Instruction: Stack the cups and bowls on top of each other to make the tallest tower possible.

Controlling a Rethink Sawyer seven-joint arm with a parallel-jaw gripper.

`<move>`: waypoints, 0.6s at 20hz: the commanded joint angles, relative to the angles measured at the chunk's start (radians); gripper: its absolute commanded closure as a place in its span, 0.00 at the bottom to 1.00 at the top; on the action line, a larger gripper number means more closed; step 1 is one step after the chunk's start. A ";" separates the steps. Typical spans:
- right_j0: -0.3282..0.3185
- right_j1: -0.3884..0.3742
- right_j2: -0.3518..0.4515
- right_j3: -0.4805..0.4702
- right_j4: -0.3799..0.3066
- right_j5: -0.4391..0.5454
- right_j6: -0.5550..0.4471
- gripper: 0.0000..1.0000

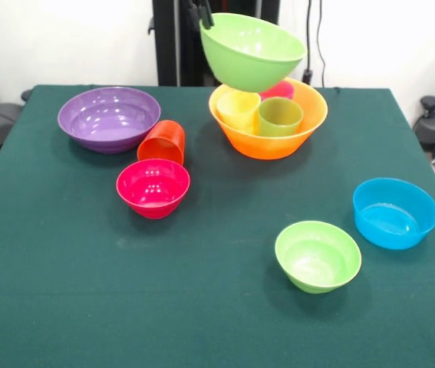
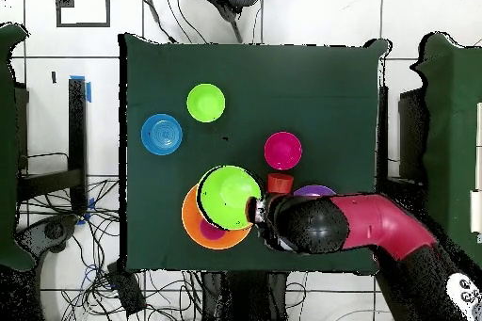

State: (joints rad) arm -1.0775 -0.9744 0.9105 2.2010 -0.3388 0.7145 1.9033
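I count six glossy round plastic bowls: a large orange one, a wide purple one, a large light-green one, a small light-green one, a small pink-red one and a medium blue one. I count four smooth plastic tumblers: yellow, light green, magenta and orange-red.

A gripper at twelve o'clock clamps the rim of a tilted large light-green bowl, held above a large orange bowl containing yellow, green and magenta cups. A purple bowl sits at ten o'clock on the green table.
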 commanded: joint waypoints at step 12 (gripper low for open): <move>0.052 0.145 -0.047 0.007 -0.078 -0.132 -0.026 1.00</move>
State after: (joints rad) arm -1.0545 -0.9089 0.9082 2.2051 -0.3481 0.6364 1.9033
